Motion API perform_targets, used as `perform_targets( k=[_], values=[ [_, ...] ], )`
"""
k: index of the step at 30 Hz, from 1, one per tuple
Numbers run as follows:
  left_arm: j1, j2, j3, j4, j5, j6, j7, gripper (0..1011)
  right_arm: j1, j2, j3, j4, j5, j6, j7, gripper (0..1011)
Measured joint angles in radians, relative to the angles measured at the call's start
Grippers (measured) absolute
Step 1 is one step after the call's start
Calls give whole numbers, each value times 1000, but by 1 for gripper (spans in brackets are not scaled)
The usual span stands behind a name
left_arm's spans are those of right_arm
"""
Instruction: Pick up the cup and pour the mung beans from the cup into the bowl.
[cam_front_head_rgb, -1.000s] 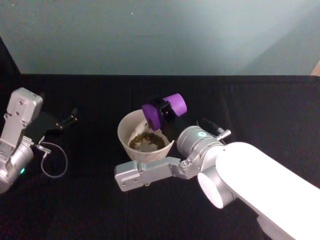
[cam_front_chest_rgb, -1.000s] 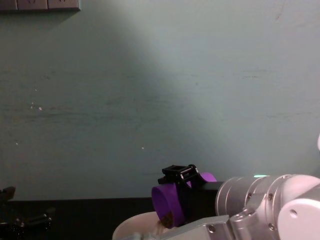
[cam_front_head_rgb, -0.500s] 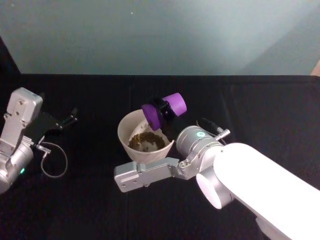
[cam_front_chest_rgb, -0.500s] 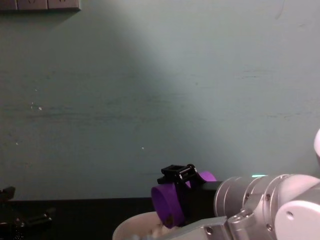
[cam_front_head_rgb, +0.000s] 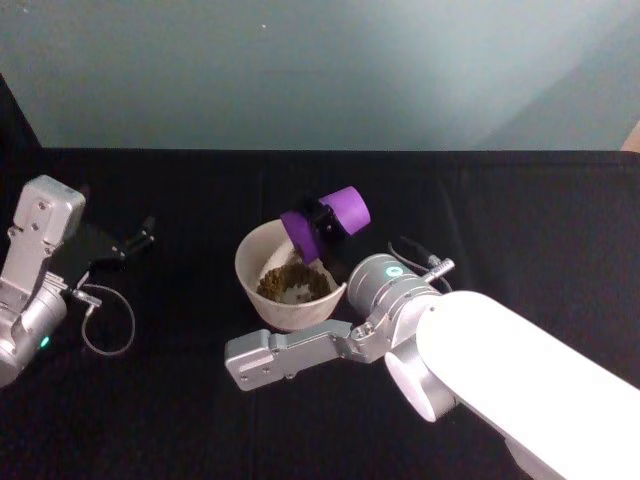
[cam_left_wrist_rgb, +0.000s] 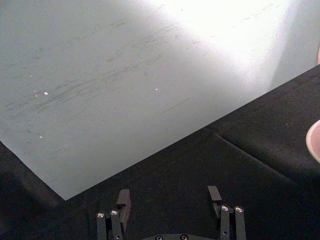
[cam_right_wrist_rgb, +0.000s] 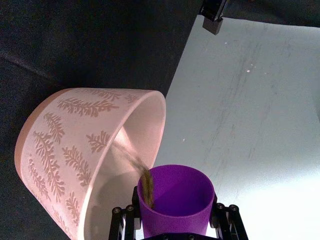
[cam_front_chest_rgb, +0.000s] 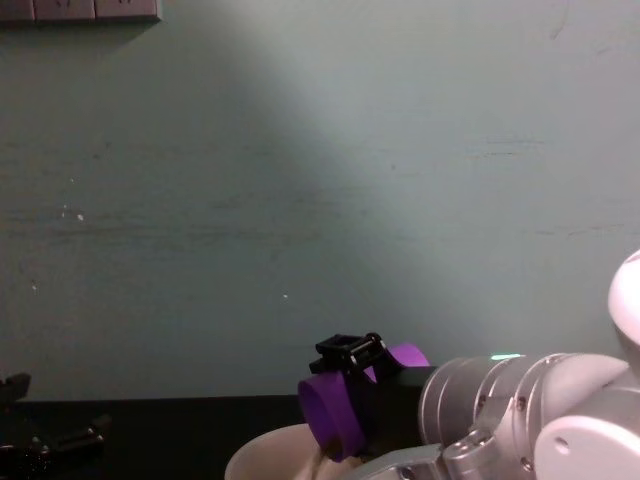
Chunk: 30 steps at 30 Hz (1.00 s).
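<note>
As I looked down from my head: my right gripper (cam_front_head_rgb: 322, 222) was clamped on the small bright purple plastic cup (cam_front_head_rgb: 350, 208). The cup was tipped on its side, its mouth over the far right rim of the wide round pale bowl (cam_front_head_rgb: 243, 268). Brownish-green mung beans (cam_front_head_rgb: 290, 283) lay heaped inside the bowl. It stood on the black cloth table (cam_front_head_rgb: 180, 400). My left gripper (cam_front_head_rgb: 138, 240) was parked well off to the left.
Across from my chest: the cup (cam_front_chest_rgb: 322, 422) hung tilted, mouth down and to the left, just above the bowl's rim (cam_front_chest_rgb: 265, 448).
At my left wrist: my two fingers (cam_left_wrist_rgb: 122, 199) stood apart over the cloth.
At my right wrist: my fingers (cam_right_wrist_rgb: 125, 220) pressed both sides of the cup. A thin stream of beans (cam_right_wrist_rgb: 146, 186) ran from its lip into the bowl, whose pinkish outer wall (cam_right_wrist_rgb: 75, 135) carried a leaf pattern.
</note>
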<state>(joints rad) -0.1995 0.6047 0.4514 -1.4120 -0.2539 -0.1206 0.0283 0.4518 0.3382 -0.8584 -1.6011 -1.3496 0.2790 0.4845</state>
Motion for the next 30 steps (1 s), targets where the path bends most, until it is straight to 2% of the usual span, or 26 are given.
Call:
perform_targets(
  k=[22,30],
  values=[
    [0,0,0,0,0,0,0,1000,11,-3,-29,0,-73,16,26,734],
    [0,0,0,0,0,0,0,1000,20,-5,-54,2,-129,25,42,734]
  ],
)
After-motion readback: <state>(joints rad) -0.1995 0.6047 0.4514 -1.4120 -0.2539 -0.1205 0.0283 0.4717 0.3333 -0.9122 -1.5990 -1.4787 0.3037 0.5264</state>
